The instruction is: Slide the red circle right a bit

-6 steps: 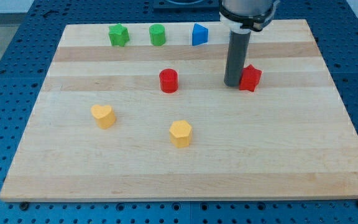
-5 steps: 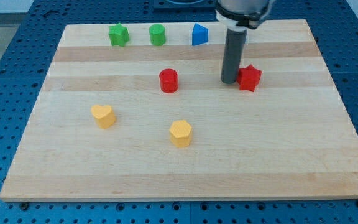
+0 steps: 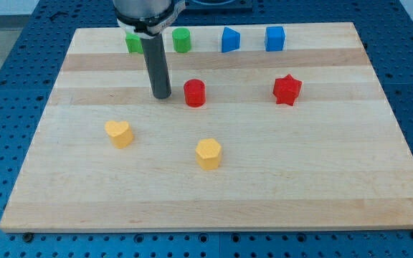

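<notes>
The red circle (image 3: pixel 194 93) stands on the wooden board (image 3: pixel 214 179), a little above the board's middle. My tip (image 3: pixel 163 95) rests on the board just to the left of the red circle, with a small gap between them. The rod rises straight up from it and partly hides a green block (image 3: pixel 132 43) at the view's top.
A red star (image 3: pixel 287 89) lies to the right of the circle. Along the top edge stand a green circle (image 3: pixel 182 40), a blue block (image 3: pixel 230 39) and a blue cube (image 3: pixel 275 38). A yellow heart (image 3: pixel 119 133) and a yellow hexagon (image 3: pixel 209 153) lie lower down.
My tip has moved from beside the red star leftwards across the board to the left side of the red circle. The blue cube now shows. No block has moved.
</notes>
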You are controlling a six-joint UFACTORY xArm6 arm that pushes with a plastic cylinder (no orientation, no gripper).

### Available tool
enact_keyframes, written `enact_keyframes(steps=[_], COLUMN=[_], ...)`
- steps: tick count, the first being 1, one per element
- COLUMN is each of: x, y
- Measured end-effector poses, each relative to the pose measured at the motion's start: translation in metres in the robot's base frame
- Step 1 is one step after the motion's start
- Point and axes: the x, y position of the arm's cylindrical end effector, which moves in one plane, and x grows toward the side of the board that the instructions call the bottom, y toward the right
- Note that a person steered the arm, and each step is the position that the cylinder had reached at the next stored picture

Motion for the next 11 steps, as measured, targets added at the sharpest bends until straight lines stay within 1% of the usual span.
enact_keyframes(steps=[3,5,7,9,11], x=[0.0,0.0,0.0,0.009,0.009], y=[0.015,0.052,0.076,0.072,0.072])
